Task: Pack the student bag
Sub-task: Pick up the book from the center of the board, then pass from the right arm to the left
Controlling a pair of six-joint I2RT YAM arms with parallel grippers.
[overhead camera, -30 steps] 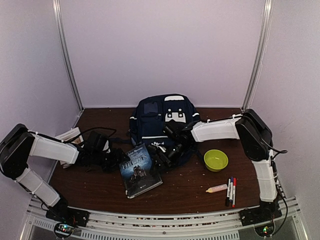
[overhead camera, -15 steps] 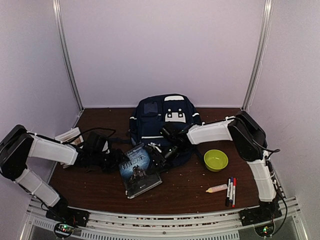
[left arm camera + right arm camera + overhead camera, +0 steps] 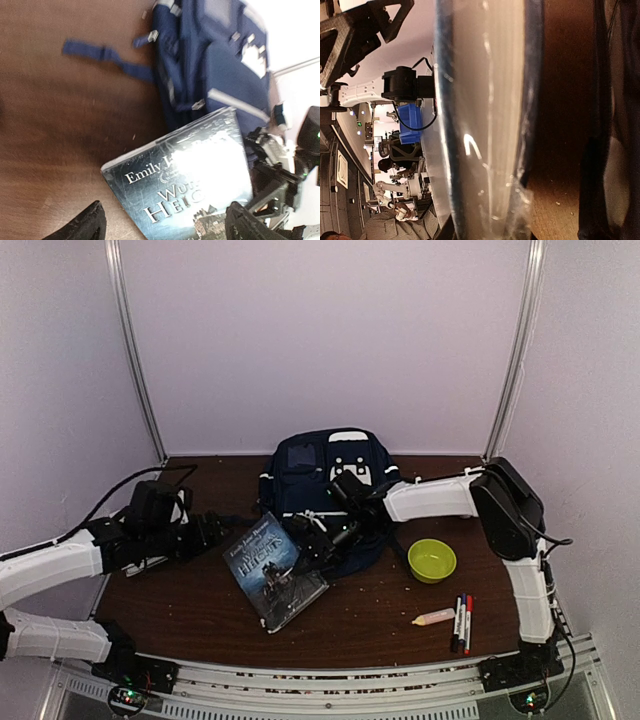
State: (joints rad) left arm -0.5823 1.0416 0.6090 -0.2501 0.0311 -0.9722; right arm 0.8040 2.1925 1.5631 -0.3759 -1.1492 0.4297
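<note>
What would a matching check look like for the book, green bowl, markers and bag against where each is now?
Things:
1 book
2 green bowl
3 markers
4 student bag

Places:
A back centre of the table
B front right, beside a cream tube
C gripped at its edge by the right claw
D just right of the student bag

Pairs: 1-C, 2-D, 3-B, 4-A

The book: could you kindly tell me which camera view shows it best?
Top external: the whole book shows, by the student bag. Left wrist crops the cover's lower part; right wrist shows only its edge, close up.
</note>
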